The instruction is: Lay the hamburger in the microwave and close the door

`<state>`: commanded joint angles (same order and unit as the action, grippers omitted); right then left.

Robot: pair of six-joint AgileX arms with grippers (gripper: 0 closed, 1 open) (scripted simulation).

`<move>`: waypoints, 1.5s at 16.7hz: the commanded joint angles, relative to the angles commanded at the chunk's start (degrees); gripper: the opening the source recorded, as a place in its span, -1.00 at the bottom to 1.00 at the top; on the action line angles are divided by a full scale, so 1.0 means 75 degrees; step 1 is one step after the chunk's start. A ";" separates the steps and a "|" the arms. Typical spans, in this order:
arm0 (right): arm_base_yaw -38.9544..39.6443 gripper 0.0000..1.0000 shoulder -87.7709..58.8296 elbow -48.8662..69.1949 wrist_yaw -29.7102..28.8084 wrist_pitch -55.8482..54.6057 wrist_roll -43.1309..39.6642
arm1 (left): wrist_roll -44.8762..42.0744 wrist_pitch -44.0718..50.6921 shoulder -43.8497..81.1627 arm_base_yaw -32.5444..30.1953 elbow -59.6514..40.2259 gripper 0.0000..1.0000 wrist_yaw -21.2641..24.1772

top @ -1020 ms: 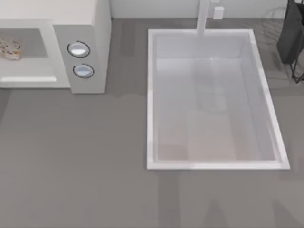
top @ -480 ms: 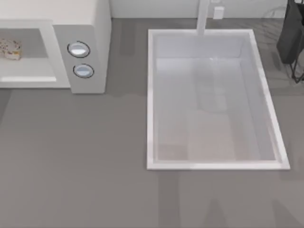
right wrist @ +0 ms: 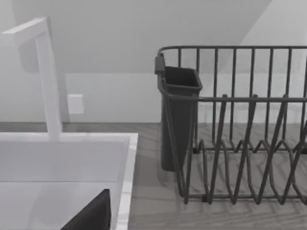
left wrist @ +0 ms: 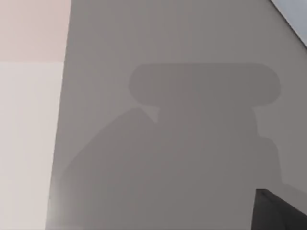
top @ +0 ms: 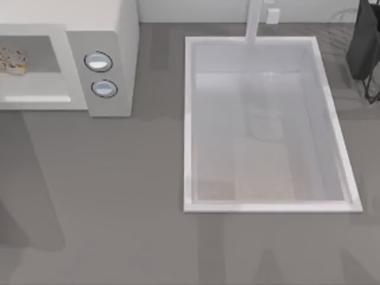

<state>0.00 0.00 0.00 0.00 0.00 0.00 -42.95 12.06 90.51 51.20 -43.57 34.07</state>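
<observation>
The microwave point(top: 101, 35) stands at the counter's back left, its cavity open to view and its two round knobs point(top: 98, 62) on the grey panel. The hamburger point(top: 13, 61) lies inside the cavity, at the top view's far left edge. The door is out of view. A dark edge of my left gripper point(left wrist: 280, 211) shows over bare grey counter, with a broad shadow ahead of it. A dark edge of my right gripper point(right wrist: 91, 215) shows over the sink's corner, far from the microwave.
A big white sink point(top: 190, 119) with a faucet point(top: 254, 21) takes up the counter's middle and right. A dark wire dish rack point(right wrist: 249, 143) with a cutlery cup point(right wrist: 177, 115) stands at the back right. Open grey counter point(top: 119, 196) lies in front of the microwave.
A wide shadow has spread over the counter's lower left in the top view. The hamburger, microwave and sink have not moved.
</observation>
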 joint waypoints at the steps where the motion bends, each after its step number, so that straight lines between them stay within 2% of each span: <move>1: 0.0000 1.00 0.0000 0.0000 0.0000 0.0000 0.0000 | 0.0050 -0.0060 -0.0083 -0.0054 0.0084 -1.00 -0.0018; 7: 0.0000 1.00 0.0000 0.0000 0.0000 0.0000 0.0000 | 0.0176 -0.0095 -0.0189 -0.0142 0.0219 -1.00 -0.0078; 15: 0.0000 1.00 0.0000 0.0000 0.0000 0.0000 0.0000 | 0.2115 -0.0797 -0.2359 -0.2211 0.2120 -1.00 -0.1268; 21: 0.0000 1.00 0.0000 0.0000 0.0000 0.0000 0.0000 | 0.2257 -0.0833 -0.2468 -0.2326 0.2239 -1.00 -0.1340; 25: 0.0000 1.00 0.0000 0.0000 0.0000 0.0000 0.0000 | 0.3012 -0.0874 -0.2918 -0.3149 0.2518 -1.00 -0.2049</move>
<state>0.00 0.00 0.00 0.00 0.00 0.00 -20.36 5.50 68.62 27.59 -24.69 18.70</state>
